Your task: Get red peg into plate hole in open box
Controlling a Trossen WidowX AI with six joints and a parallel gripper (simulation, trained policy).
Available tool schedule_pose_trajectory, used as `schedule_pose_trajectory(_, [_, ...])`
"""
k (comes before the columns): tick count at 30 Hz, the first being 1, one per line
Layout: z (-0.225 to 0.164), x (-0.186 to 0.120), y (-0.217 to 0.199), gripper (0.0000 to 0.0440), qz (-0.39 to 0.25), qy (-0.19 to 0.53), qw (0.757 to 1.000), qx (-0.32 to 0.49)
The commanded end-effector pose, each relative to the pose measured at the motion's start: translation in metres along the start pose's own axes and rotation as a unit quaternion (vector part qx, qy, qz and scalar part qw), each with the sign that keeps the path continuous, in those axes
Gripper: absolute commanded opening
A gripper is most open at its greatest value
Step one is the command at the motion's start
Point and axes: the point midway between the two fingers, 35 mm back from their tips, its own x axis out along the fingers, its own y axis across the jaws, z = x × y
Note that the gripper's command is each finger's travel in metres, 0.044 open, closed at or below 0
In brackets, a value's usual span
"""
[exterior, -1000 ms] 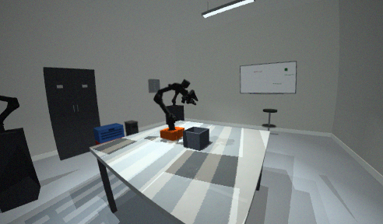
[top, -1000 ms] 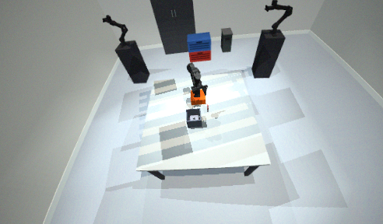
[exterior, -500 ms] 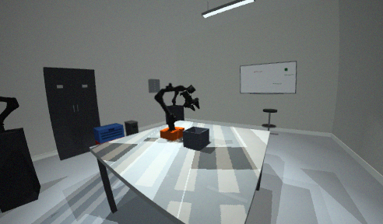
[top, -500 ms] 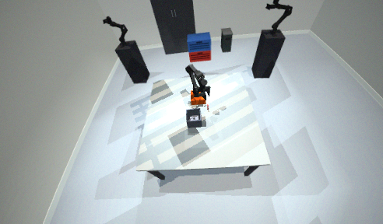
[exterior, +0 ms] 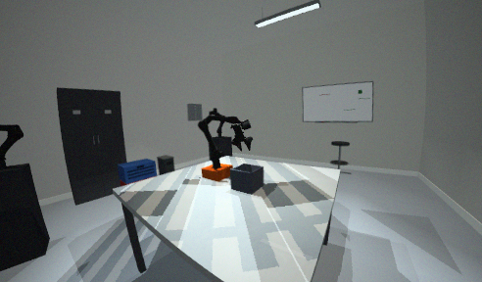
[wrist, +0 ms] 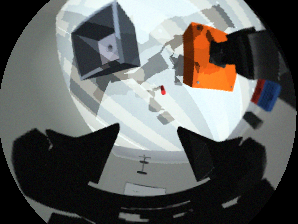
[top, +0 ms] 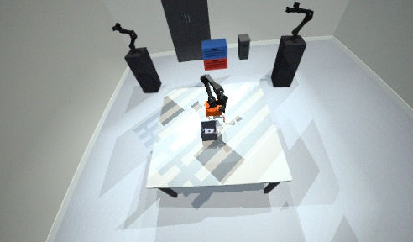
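The red peg (top: pixel 224 118) (wrist: pixel 163 90) is on the table beside the orange arm base, outside the box; it is too small to tell whether it stands or lies. The dark open box (top: pixel 209 137) (exterior: pixel 246 182) (wrist: pixel 128 56) stands in front of the base. The light plate (wrist: pixel 104 53) at its bottom shows a small dark hole, with no peg in it. My gripper (exterior: pixel 244 148) (wrist: pixel 149 128) is open and empty, its fingers spread wide, high above the table. In the wrist view the peg shows beyond the gap between the fingertips. The peg is hidden in the exterior view.
The orange base (top: pixel 213 110) (exterior: pixel 216 172) (wrist: pixel 210 62) stands on the white table (top: pixel 260 164) (exterior: pixel 284 245) close to the box. Patchy shadows lie across the table top. Dark pedestals with other arms, a cabinet and a blue and red chest stand off the table.
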Motion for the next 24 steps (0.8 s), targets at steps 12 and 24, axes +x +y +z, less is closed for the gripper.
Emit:
schedule_pose_trajectory(12, [0.022,0.051,-0.031,0.044,-0.098,-0.072,0.99,-0.079])
schedule_pose_trajectory(24, [0.041,0.085,-0.045,0.0438,-0.137,-0.116,0.975,-0.132])
